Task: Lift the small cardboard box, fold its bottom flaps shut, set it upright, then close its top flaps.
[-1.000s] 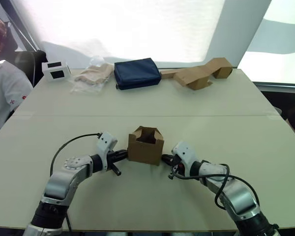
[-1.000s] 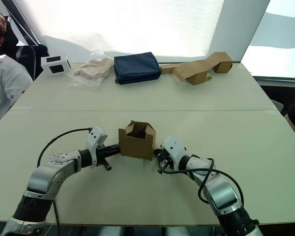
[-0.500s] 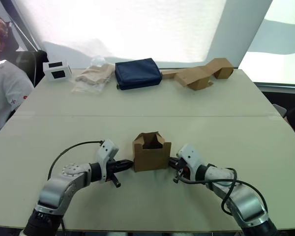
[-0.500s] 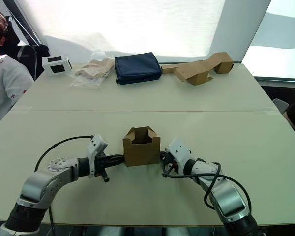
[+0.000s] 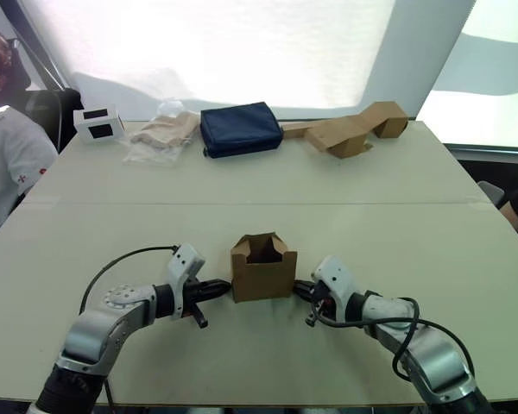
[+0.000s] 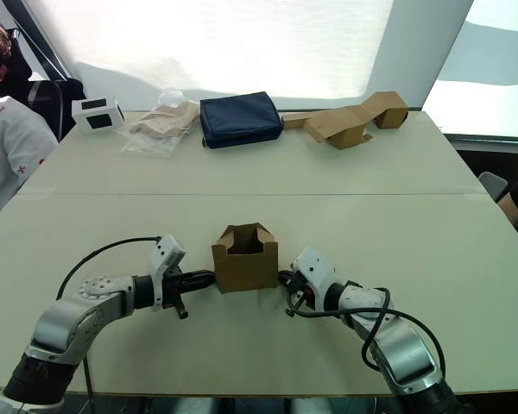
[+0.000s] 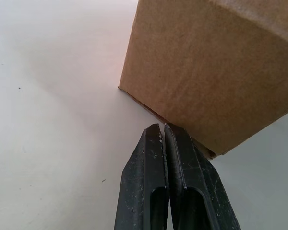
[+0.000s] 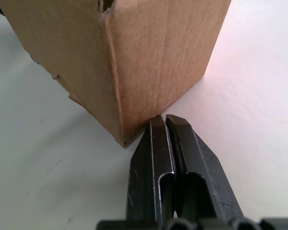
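The small cardboard box (image 5: 262, 269) stands upright on the near half of the table, plain brown, its top flaps (image 5: 261, 245) standing up and open. My left gripper (image 5: 223, 285) is shut, its tips against the box's left side low down. In the left wrist view the shut fingers (image 7: 165, 143) reach the bottom edge of the box (image 7: 216, 67). My right gripper (image 5: 296, 288) is shut too and presses the box's right side near the base. The right wrist view shows its fingertips (image 8: 164, 122) against the lower corner of the box (image 8: 134, 52).
Along the far edge lie a white box with dark windows (image 5: 98, 124), a clear bag of tan material (image 5: 161, 135), a navy pouch (image 5: 240, 128) and folded tan cardboard pieces (image 5: 354, 129). A person sits at the far left (image 5: 4, 147). A seam (image 5: 371, 203) crosses the table.
The box has turned slightly squarer, still upright. Both shut grippers stayed against its sides, following it slightly nearer.
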